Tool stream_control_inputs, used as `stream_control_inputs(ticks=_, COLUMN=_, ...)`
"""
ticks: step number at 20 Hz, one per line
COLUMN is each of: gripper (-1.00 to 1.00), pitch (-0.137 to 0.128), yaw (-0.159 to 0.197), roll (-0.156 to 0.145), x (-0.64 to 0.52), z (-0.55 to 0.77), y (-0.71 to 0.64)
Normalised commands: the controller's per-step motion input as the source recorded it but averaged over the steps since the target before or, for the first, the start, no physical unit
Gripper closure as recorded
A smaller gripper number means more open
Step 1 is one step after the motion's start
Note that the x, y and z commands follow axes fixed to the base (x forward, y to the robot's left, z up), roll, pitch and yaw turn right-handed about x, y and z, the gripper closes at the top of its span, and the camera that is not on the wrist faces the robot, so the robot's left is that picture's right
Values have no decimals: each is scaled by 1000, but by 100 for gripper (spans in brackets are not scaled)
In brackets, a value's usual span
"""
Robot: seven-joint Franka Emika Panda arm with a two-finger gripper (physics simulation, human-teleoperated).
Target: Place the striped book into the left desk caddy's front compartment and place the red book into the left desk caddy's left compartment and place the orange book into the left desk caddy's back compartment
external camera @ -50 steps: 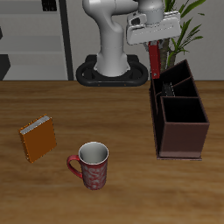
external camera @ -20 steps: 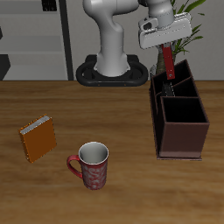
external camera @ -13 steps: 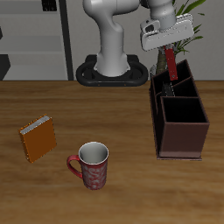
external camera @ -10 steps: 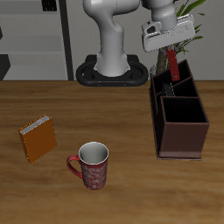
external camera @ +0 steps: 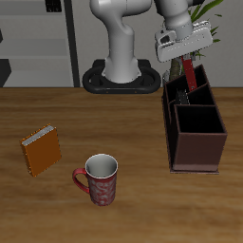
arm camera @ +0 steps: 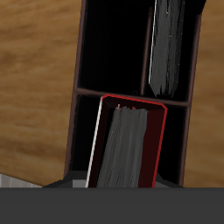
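Observation:
My gripper point(external camera: 187, 63) is shut on the dark-red book point(external camera: 191, 77) and holds it tilted just above the back end of the left desk caddy point(external camera: 197, 144). In the wrist view the red book point(arm camera: 129, 149) hangs over one black compartment of the caddy point(arm camera: 75, 87). The striped book point(arm camera: 166, 48) stands on edge in the compartment beyond the divider. The orange book point(external camera: 42, 150) stands upright on the table, far from the caddy and nearer the front edge.
A red patterned mug point(external camera: 99, 179) stands near the table's front edge, beside the orange book. The robot's base point(external camera: 121, 76) and a potted plant point(external camera: 203, 21) stand behind the caddy.
My gripper has carried the red book sideways from beside the caddy to over its back end. The book has tilted more. The orange book and mug have not moved.

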Motion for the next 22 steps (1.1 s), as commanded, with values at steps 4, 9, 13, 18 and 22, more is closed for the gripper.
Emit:
stream_control_inputs(ticks=4, gripper=100, pitch=25, yaw=7, roll=6, x=12, z=-114, y=62)
stream_control_inputs(ticks=9, gripper=100, pitch=64, yaw=-8, roll=10, x=48, z=-167, y=7)
stream_control_inputs(ticks=13, gripper=-100, pitch=83, yaw=-38, roll=29, x=45, z=-86, y=-43)
stream_control_inputs(ticks=18, gripper=-100, pitch=17, yaw=-4, roll=3, x=23, z=-8, y=-36)
stream_control_inputs(ticks=22, gripper=-100, pitch=-23, yaw=24, roll=13, x=-72, z=105, y=-27)
